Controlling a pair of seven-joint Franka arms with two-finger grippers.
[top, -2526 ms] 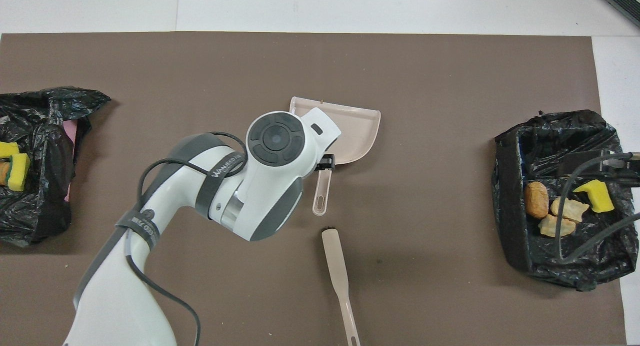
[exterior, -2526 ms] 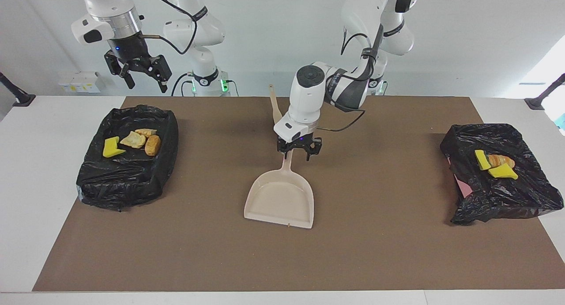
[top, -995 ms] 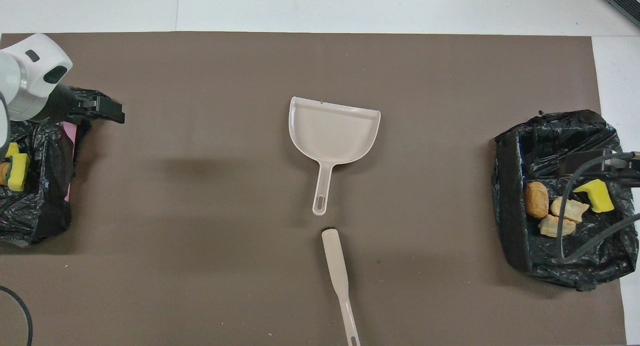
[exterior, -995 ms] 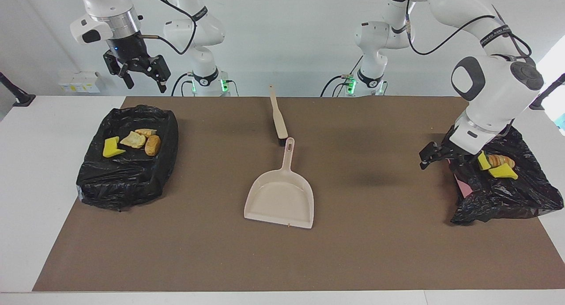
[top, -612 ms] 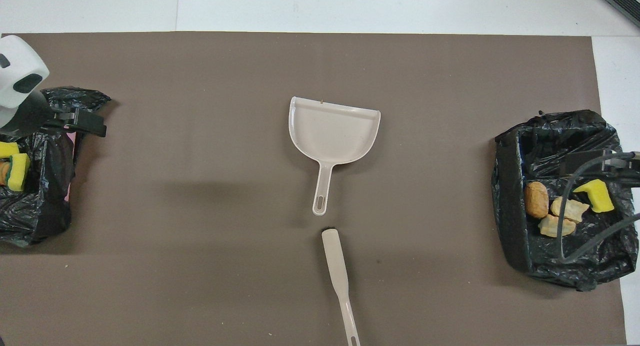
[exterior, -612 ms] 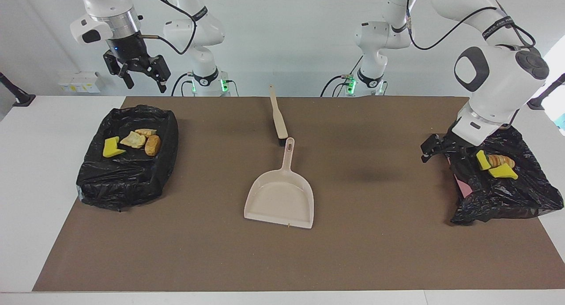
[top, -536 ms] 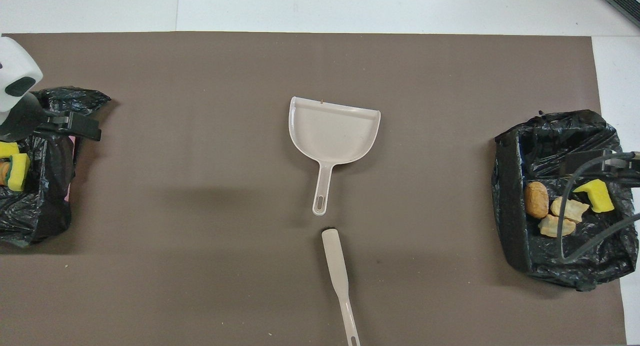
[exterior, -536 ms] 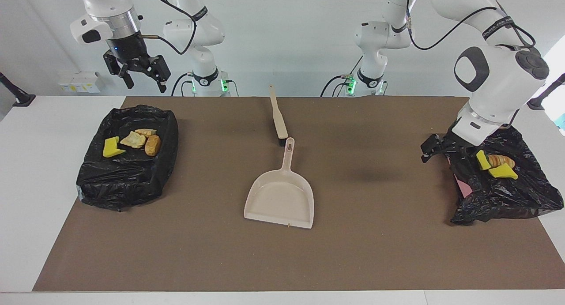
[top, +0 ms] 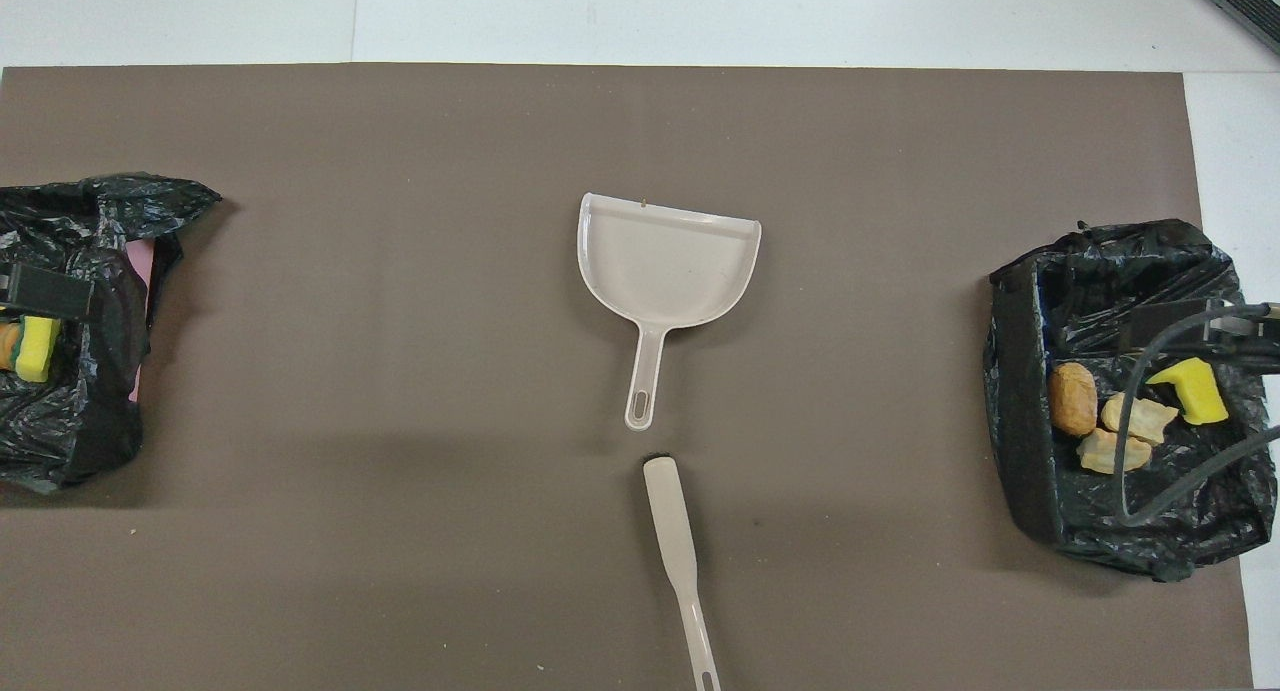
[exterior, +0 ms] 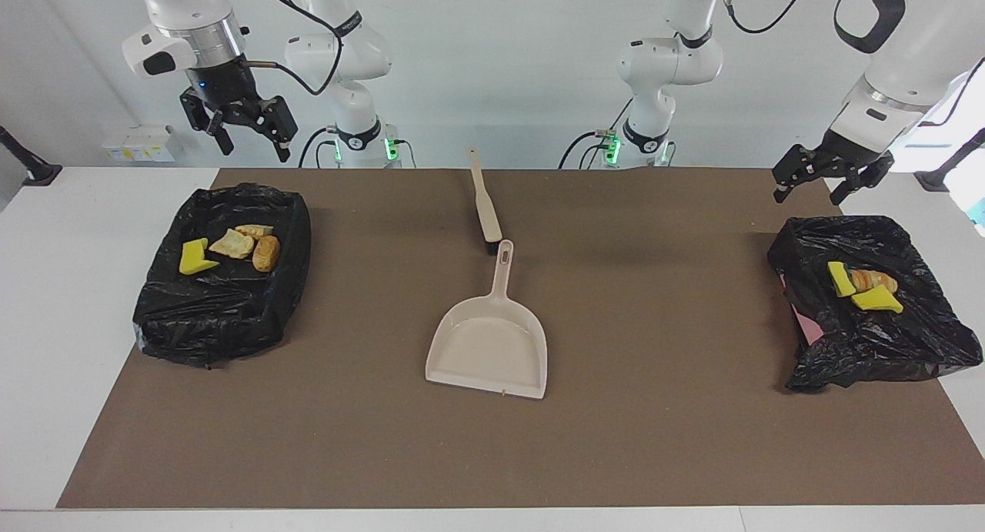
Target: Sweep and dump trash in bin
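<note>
Worktop [exterior: 46,301], brown mat: all trash lies in the two black-lined bins, none loose.

Bin [exterior: 223,293] toward the right arm's end: four trash pieces [exterior: 231,247], one yellow foam wedge and three golden-brown lumps.

Bin [exterior: 869,309] toward the left arm's end: three trash pieces [exterior: 862,286], two yellow wedges and one brown lump.

Dustpan [exterior: 489,347]: beige, empty, flat at mid-mat, handle toward the robots. Looks stiff, light plastic, probably slick; best taken by the narrow handle.

Brush [exterior: 485,205]: beige, just beside the dustpan's handle tip, nearer the robots.

Trash, by its look: light, soft, easily scattered.

Left pincer [exterior: 827,174]: raised near its bin, fingers spread, holding nothing.

Right pincer [exterior: 242,128]: raised, waiting near its bin, fingers spread, holding nothing.
</note>
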